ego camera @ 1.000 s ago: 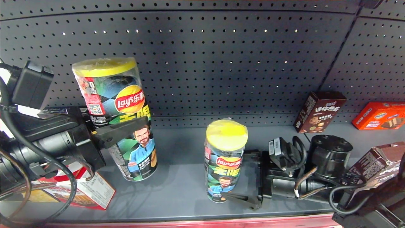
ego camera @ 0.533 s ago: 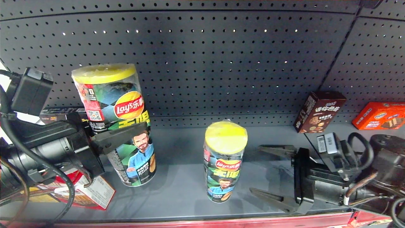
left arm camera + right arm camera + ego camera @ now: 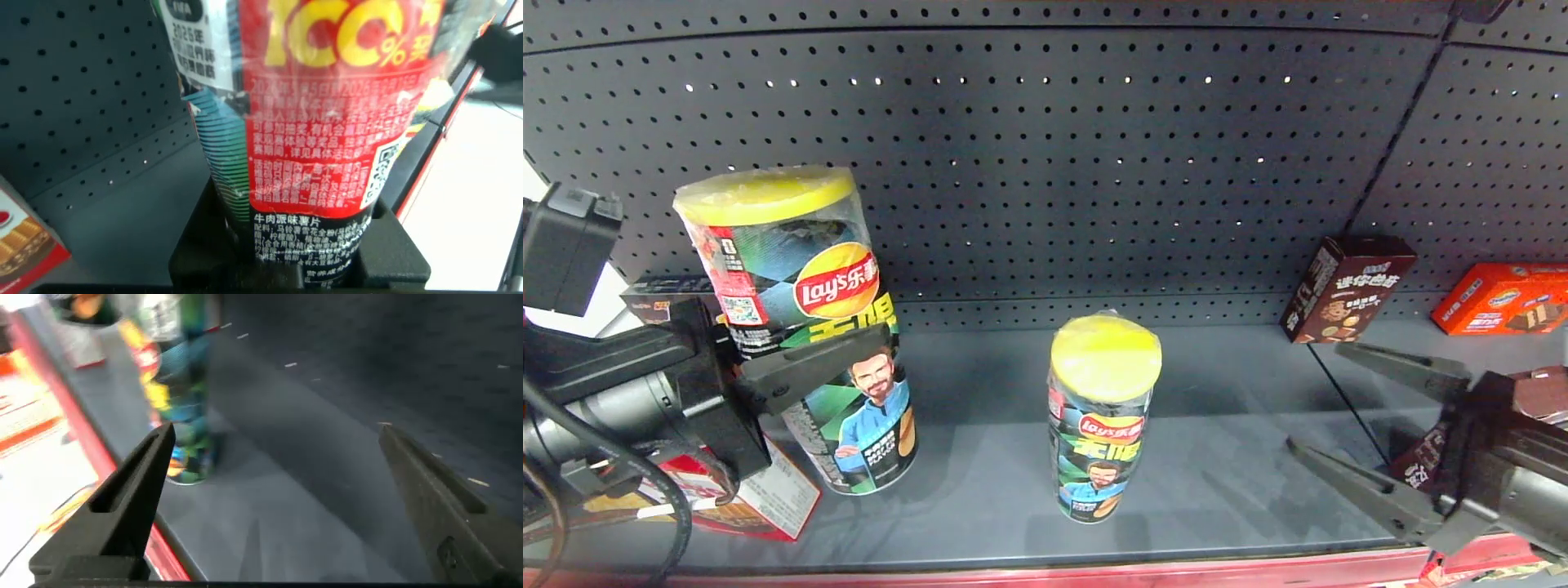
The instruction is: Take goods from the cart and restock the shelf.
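Grips a tall chip can (image 3: 792,327) in the left pincer (image 3: 837,355), clenched around its middle above the left part of the shelf (image 3: 980,490). Holds it tilted, yellow lid leaning toward the left; can't tell whether its base touches the shelf. Shows red label print close up in the left wrist view. Has a second can (image 3: 1103,416) standing upright mid-shelf, apart from both pincers. Holds the right pincer (image 3: 1315,398) released, jaws spread wide, at the front right of the shelf, well apart from that second can. Also has a red-and-white box (image 3: 768,498) lying just beside the gripped can, and a brown box (image 3: 1347,287) and an orange box (image 3: 1499,296) at the back right against the pegboard (image 3: 1045,163).
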{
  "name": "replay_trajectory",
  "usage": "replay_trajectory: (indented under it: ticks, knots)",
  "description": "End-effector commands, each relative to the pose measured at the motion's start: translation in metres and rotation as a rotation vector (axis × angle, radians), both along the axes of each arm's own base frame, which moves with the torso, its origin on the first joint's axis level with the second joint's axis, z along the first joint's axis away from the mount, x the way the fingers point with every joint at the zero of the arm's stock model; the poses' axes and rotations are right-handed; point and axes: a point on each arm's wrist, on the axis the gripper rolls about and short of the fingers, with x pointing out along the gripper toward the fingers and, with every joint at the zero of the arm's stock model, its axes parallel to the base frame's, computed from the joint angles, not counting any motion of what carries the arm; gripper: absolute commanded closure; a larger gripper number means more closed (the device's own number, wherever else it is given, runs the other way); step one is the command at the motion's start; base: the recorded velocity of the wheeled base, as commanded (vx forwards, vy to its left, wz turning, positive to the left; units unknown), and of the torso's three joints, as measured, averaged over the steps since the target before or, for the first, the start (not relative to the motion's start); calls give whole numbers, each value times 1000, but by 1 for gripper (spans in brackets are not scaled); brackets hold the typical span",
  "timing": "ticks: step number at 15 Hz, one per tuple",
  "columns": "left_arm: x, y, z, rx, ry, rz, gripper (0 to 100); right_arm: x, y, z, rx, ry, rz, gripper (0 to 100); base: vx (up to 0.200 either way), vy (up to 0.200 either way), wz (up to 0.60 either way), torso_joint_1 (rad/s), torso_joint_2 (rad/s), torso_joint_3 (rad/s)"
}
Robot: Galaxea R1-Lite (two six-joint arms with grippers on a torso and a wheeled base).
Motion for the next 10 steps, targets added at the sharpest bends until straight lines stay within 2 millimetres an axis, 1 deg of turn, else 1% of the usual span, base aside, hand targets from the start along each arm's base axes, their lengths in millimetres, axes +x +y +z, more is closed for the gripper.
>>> replay_trajectory:
  ticks: [1, 2, 3, 5, 6, 7, 8, 9, 10]
  knots:
    - [-5, 1, 1, -3, -9, -2, 100, -39, -31, -3, 43, -70, -113, 0, 0, 0, 0, 0, 0, 0]
    - [-5, 1, 1, -3, -13, -2, 100, -49, -37, -11, 42, -62, -162, 0, 0, 0, 0, 0, 0, 0]
    - [-4, 1, 3, -5, -19, 0, 100, -65, -47, -22, 43, -40, -275, 0, 0, 0, 0, 0, 0, 0]
    - [-5, 1, 2, -3, -17, -3, 100, -85, -57, -32, 46, -4, -430, 0, 0, 0, 0, 0, 0, 0]
    - [-5, 0, 2, -2, -16, -9, 100, -99, -66, -44, 75, 74, -583, 0, 0, 0, 0, 0, 0, 0]
    - [-5, 0, 3, -3, -23, -11, 100, -110, -71, -54, 84, 116, -665, 0, 0, 0, 0, 0, 0, 0]
    - [-6, -1, 5, -5, -29, -14, 100, -123, -76, -67, 83, 140, -703, 0, 0, 0, 0, 0, 0, 0]
    - [-6, -1, 5, -5, -29, -14, 100, -123, -76, -67, 83, 140, -703, 0, 0, 0, 0, 0, 0, 0]
    - [-6, -3, 4, -3, -27, -28, 100, -150, -84, -91, 94, 125, -747, 0, 0, 0, 0, 0, 0, 0]
